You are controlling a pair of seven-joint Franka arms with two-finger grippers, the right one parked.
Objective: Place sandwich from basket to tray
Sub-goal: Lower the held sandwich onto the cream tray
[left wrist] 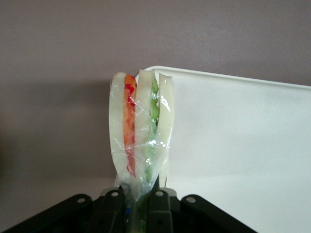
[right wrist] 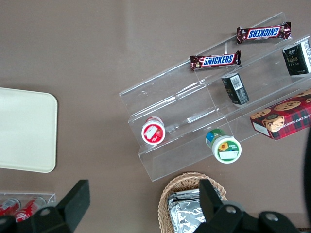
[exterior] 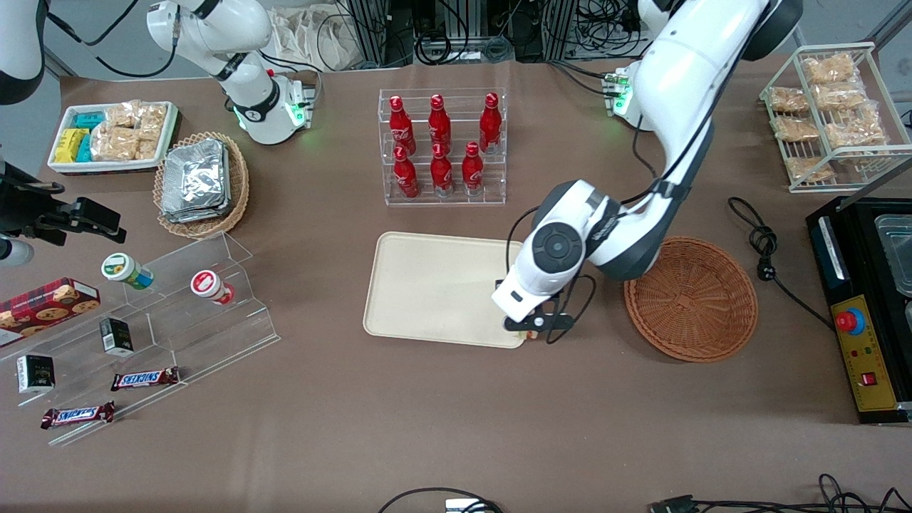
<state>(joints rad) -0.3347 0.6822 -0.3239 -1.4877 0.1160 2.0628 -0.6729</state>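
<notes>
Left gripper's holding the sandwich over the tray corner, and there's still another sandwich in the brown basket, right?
No. The front view shows the brown basket empty. The rest holds: the gripper is shut on the sandwich over the tray corner.

Six red bottles (exterior: 442, 146) stood in a clear rack. Two Snickers bars (exterior: 144, 378) lay on clear steps (exterior: 171, 313) near a cookie box (exterior: 46, 302).

Left arm bent at elbow, wrist angled down. Gripper (left wrist: 141, 204) pointing downward, jaws clamped on sandwich (left wrist: 141, 141), wedge standing out past fingertips; grip looks firm, contact partly hidden.
</notes>
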